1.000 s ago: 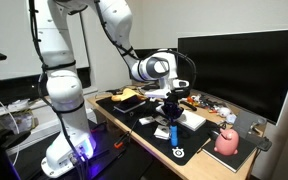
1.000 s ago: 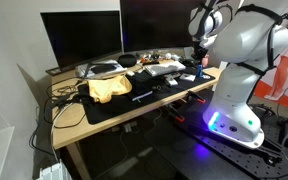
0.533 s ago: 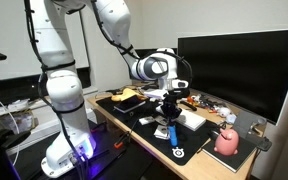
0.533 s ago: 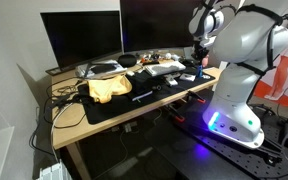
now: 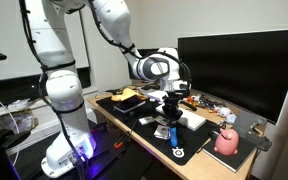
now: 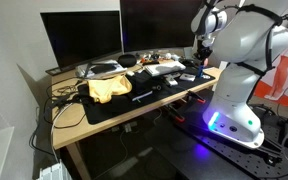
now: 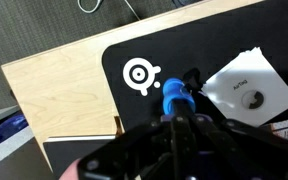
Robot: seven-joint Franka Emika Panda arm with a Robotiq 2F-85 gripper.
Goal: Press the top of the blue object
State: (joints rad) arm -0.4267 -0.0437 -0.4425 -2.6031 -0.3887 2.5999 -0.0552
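Note:
The blue object [image 5: 173, 132] is a small bright-blue stubby cylinder standing on the black desk mat [image 5: 144, 122] near the desk's front edge. In the wrist view it [image 7: 174, 95] sits directly under my fingertips. My gripper [image 5: 171, 110] hangs straight above it, with the fingers shut together and pointing down. In the wrist view the fingertips [image 7: 174, 122] overlap the cylinder's top; I cannot tell whether they touch it. In an exterior view the gripper [image 6: 201, 62] is over the desk's right end, and the blue object can be seen under the fingers there.
A white round logo [image 7: 139, 73] is printed on the mat beside the cylinder. A white square sleeve with a disc [image 7: 246, 90] lies on the other side. A pink rounded object [image 5: 227, 141], a yellow cloth [image 6: 107, 88], a keyboard [image 6: 164, 68] and two monitors [image 6: 84, 38] share the desk.
The arm's wrist has shifted only very slightly above the blue object. The blue object has shifted and tilted slightly; nothing else on the desk has moved.

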